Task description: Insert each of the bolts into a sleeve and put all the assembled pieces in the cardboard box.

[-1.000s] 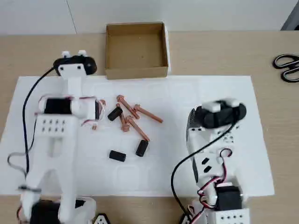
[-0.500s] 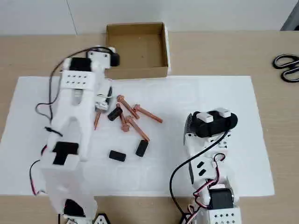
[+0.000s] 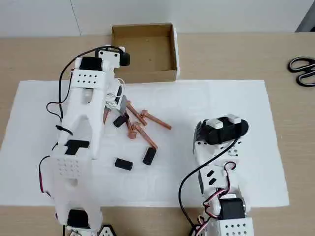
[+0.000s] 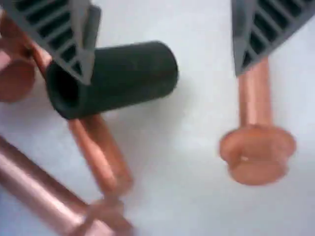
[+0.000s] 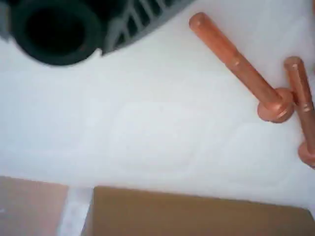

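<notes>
The sleeves are short black matt tubes, each with a round open end. The bolts are copper-coloured pins with a smooth shaft and a wide flat head. They lie flat on a white sheet (image 3: 221, 93) that covers the surface (image 3: 49, 54).

One sleeve (image 4: 118, 76) lies in the left half of the sheet. Its long axis is slanted from near left to far right, and it rests across a bolt shaft. The left gripper (image 4: 162, 71) hangs just above it with the jaws released and wide apart. One tip is over the open end of this sleeve, the other over the shaft of a bolt (image 4: 256, 147) just beside it. Other bolts (image 3: 156, 119) lie close together beside the sleeve, slanted from far left to near right, with the heads at the far ends.

Two more sleeves lie closer to the near edge of the sheet. One (image 3: 123, 164) is almost parallel to that edge, and the other (image 3: 149, 156) points toward the far edge with a small lean.

The right gripper (image 3: 199, 132) is over the right half of the sheet. Its jaws seem clenched on a held sleeve (image 5: 56, 29), whose open end faces the wrist camera.

The box (image 3: 143, 76) stands at the far edge of the sheet, left of the middle. Scissors (image 3: 301, 69) lie at the right edge of the surface.
</notes>
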You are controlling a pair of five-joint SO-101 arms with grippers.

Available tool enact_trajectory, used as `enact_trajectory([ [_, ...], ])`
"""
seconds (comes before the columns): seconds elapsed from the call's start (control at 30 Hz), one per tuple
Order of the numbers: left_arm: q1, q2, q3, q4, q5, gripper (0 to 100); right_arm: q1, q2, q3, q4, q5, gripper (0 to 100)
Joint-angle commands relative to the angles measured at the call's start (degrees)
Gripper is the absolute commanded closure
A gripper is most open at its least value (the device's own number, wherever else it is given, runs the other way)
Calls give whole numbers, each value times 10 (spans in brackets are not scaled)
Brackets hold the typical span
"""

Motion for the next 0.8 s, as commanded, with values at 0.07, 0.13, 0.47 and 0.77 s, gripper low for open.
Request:
enact_trajectory([
  [0.07,-41,13,-39,11,-22,815,5,-7,4,-14,3,995],
  [0.13,-46,22,-39,10,-35,815,5,-7,4,-14,3,995],
  [0.47,-43,73,-39,-32,-44,815,5,-7,4,-13,3,995],
  [0.77,-44,102,-39,-76,-42,945,5,-7,4,-10,3,995],
])
